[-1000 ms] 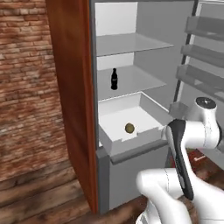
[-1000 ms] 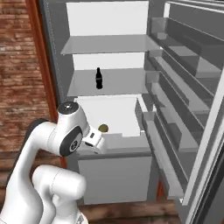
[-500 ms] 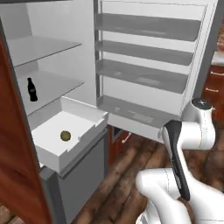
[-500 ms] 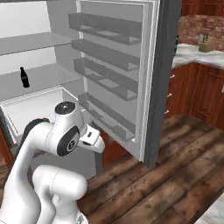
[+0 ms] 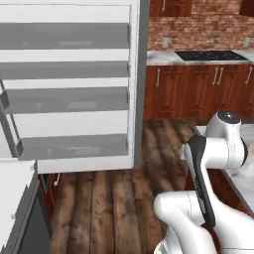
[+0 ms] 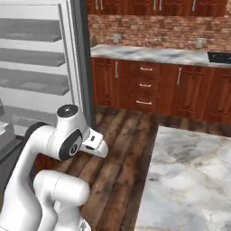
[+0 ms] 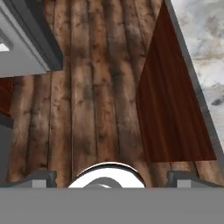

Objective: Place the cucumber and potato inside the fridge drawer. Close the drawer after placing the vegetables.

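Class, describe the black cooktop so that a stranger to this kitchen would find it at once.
Start at the brick back wall and drop to the pale marble counter running along it above the reddish wooden cabinets. The cooktop is the flat black rectangle set into that counter, the one dark patch on the light stone.

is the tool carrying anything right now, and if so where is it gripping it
Nothing is held. In the hand view the tool stands open, its two finger tips wide apart with the dark wooden plank floor and a white round part in view between them.
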Available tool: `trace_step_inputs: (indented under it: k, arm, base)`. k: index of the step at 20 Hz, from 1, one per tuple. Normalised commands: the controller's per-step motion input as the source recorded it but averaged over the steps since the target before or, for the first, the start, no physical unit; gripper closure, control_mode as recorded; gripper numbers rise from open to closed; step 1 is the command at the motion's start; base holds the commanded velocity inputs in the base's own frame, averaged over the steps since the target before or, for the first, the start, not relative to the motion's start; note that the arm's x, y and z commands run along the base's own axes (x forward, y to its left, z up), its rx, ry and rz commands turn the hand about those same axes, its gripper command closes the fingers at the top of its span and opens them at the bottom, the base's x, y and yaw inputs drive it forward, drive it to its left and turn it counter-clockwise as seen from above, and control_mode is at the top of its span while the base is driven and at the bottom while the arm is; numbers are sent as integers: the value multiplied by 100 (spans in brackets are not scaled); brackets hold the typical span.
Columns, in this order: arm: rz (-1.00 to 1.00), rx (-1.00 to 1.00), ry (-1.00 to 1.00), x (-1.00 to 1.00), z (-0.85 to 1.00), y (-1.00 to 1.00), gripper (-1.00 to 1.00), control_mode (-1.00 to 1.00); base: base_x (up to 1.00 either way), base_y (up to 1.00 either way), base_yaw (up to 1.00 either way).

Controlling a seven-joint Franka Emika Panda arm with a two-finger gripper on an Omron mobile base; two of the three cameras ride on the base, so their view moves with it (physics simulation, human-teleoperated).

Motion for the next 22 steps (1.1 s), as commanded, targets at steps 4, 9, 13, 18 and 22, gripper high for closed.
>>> trace_step_inputs:
  k: [4, 9, 13, 18, 22]
  arm:
    - [0, 0, 0, 0, 0, 0, -100, 100]
    - [0, 0, 0, 0, 0, 0, -100, 100]
    - [0, 0, 0, 0, 0, 0, -100, 100]
    - [0, 0, 0, 0, 0, 0, -100, 100]
    - [0, 0, 0, 0, 0, 0, -100, 100]
  base:
    - [-2, -30, -81]
    - [34, -13, -61]
    - [75, 0, -30]
    - [95, 0, -17]
    - [49, -11, -1]
